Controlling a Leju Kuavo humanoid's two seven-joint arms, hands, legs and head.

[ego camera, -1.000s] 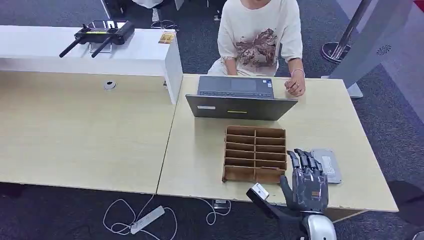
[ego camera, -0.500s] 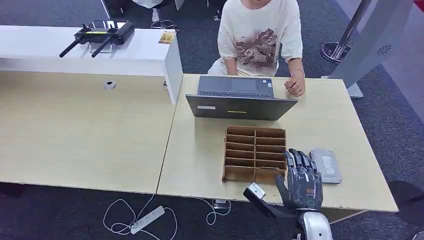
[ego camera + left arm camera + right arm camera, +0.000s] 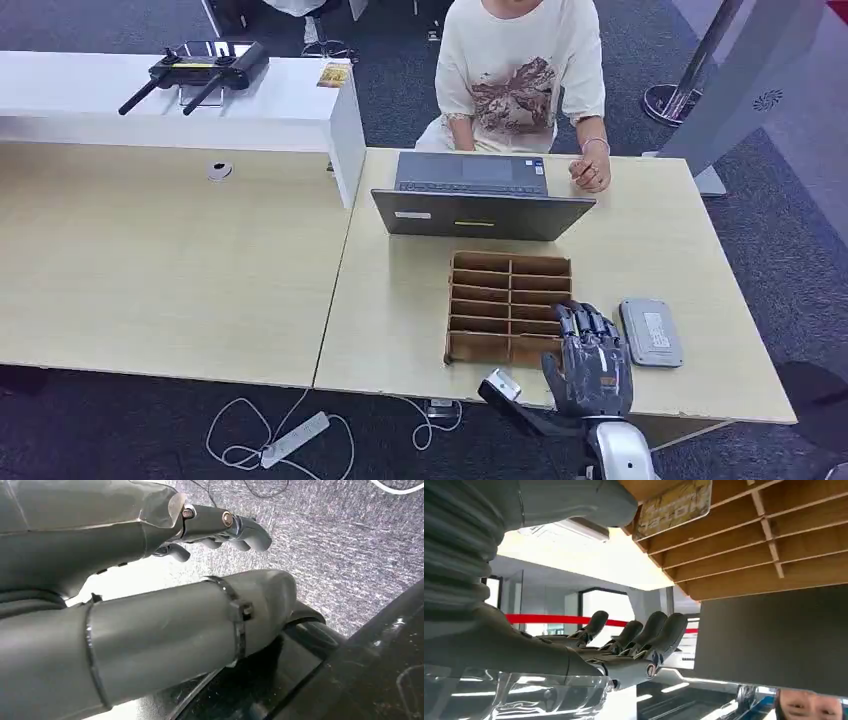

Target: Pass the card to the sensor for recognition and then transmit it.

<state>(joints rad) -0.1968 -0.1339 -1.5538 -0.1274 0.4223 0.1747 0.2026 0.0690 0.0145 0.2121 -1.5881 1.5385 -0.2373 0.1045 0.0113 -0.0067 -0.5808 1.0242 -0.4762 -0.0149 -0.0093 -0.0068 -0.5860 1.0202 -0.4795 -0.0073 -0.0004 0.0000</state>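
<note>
A yellowish printed card stands in a slot of the wooden divider box, close to my right thumb in the right wrist view. My right hand hovers at the box's near right corner with its fingers spread and holding nothing. The grey flat sensor lies on the table just right of that hand. Hanging low over carpet, my left hand is empty, with its fingers loosely extended.
An open laptop stands behind the box, and a person sits at it with one hand on the table. A white counter with a black antenna device is at the far left. The table's near edge is just under my right wrist.
My right hand has slid left, away from the sensor and onto the box's near right corner. Nothing else has moved.
</note>
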